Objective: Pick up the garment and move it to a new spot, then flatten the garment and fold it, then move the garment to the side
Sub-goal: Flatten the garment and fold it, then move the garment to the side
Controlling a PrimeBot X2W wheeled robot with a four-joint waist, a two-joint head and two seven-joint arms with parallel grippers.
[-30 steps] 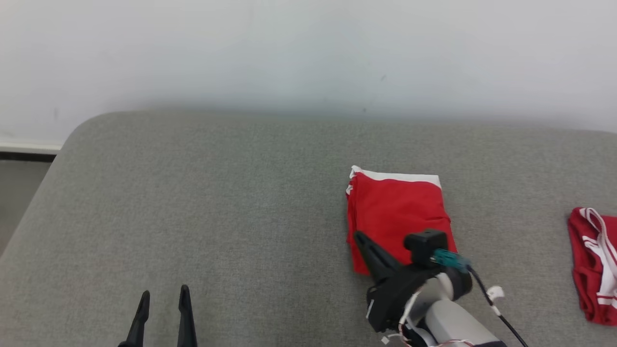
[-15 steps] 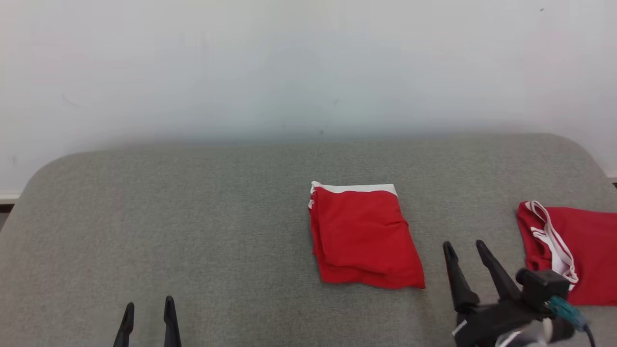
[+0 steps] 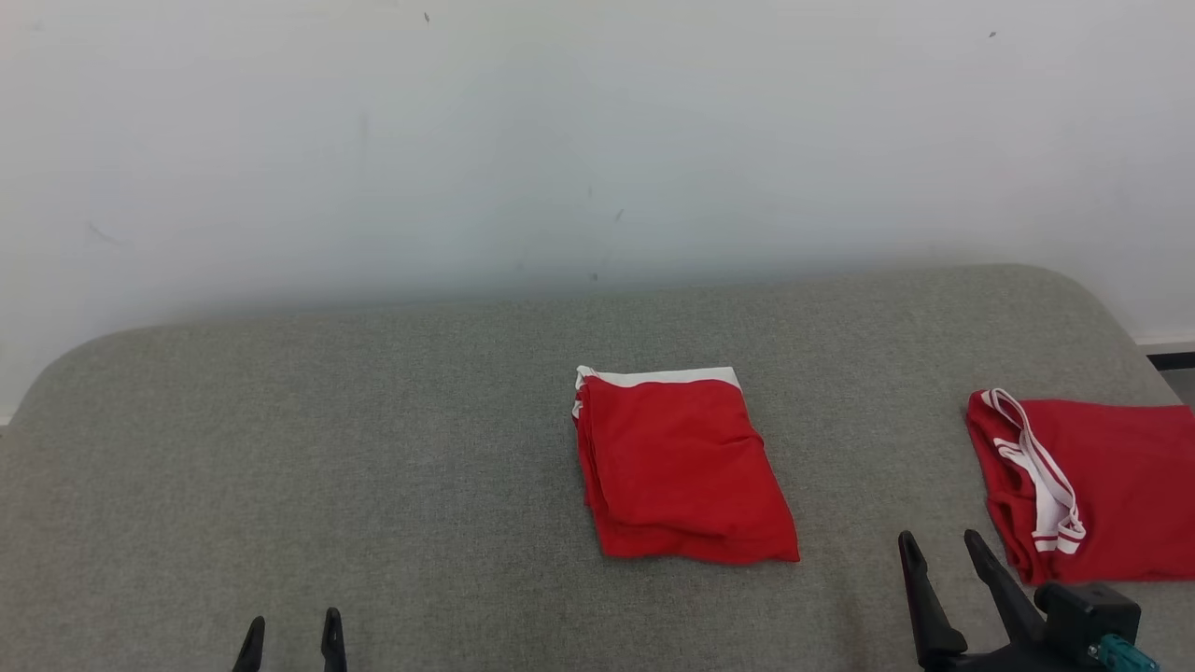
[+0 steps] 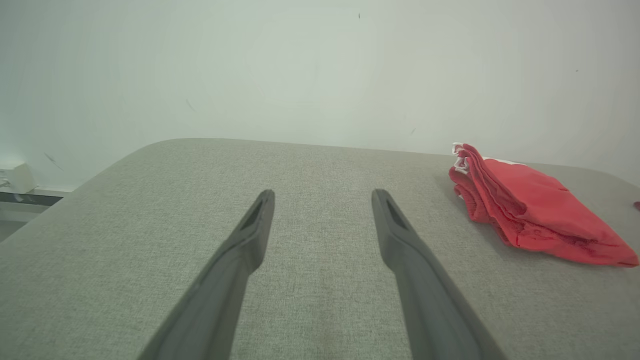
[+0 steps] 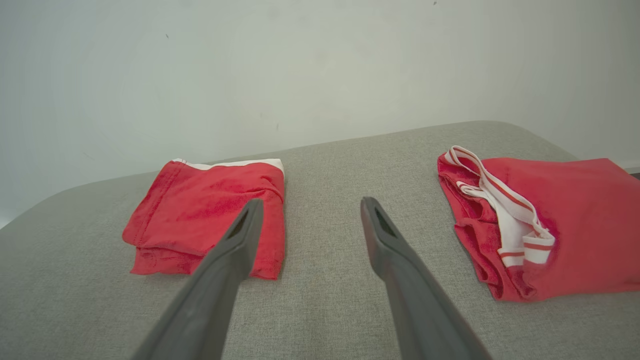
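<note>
Head view: garment [image 3: 681, 467] lies folded; left pincer [image 3: 292, 618] and right pincer [image 3: 939, 536] spread, empty. Moving it aside, pinch all layers together.

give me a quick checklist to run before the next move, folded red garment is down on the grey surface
1. Folded red garment lies flat, stack neat: ok.
2. Right fingers open, nothing between them, clear of the cloth: ok.
3. Left fingers open and empty over the bare grey surface: ok.
4. Gap between the folded garment and the striped red garment to its right: ok.
5. Folded garment set at the side: cannot tell; in the head view it lies near the middle of the surface.
</note>
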